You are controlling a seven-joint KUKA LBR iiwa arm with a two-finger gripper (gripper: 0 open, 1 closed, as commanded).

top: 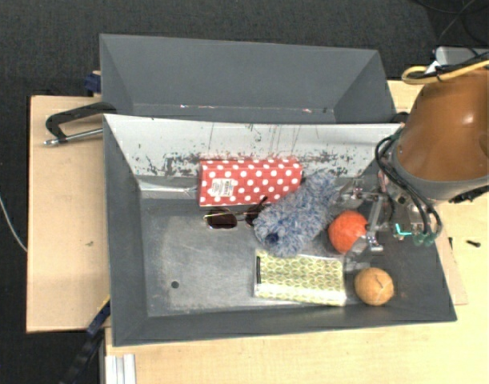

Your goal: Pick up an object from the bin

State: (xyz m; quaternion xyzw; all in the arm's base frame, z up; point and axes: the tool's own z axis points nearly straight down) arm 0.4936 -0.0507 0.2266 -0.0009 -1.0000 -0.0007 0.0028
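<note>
My gripper [370,232] hangs low at the right side of the bin, its metal fingers right beside an orange ball [346,231] and touching or nearly touching its right side. Whether the ball sits between the fingers I cannot tell. Just below lies a tan, roundish ball [374,286] near the bin's front right corner. A fuzzy blue-grey cloth [296,215] lies left of the orange ball.
A red box with white dots [248,180] leans at the back wall. Dark sunglasses [226,218] lie in front of it. A flat green-patterned packet [300,278] rests at the front. The arm's orange cover stands over the right rim.
</note>
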